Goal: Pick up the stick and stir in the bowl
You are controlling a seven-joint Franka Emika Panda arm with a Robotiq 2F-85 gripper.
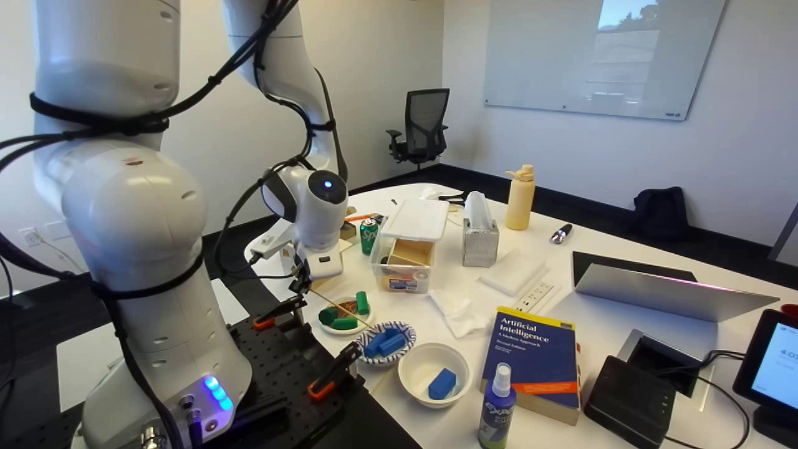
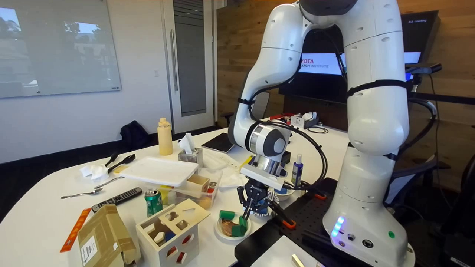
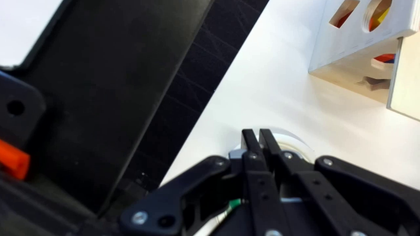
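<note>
A white Franka Emika Panda arm [image 2: 374, 115] is arched high at the side of a white table [image 2: 29, 230], its forearm angled steeply down and its wrist tipped so that the Robotiq gripper [image 3: 257, 133] is held low near a small shallow white bowl [image 2: 221, 233], in which green blocks [image 2: 226, 214] and brown matter [image 2: 227, 226] are contained. The jaws are clenched, with only a narrow slit showing between them in the wrist view; a thin wooden stick [image 1: 340, 307] is grasped near one end. In an exterior view, the stick is slanted down across the bowl, its far end placed by the rim of a blue-patterned bowl [image 1: 408, 337]; whether that rim is touched cannot be told. "Artificial Intelligence: A Modern Approach," Second Edition, is printed on a dark blue book [image 1: 533, 352], and "Expo" on a purple spray bottle [image 1: 497, 408] stood just beside it. A green soda can [image 1: 369, 240] is marked with the letters "Sp." "YOTA" and "ARCH INSTITUTE" are shown on a large screen [image 2: 326, 59], the words partly blocked by the arm. The time "4:03" is displayed on a black smart display [image 1: 773, 368].
</note>
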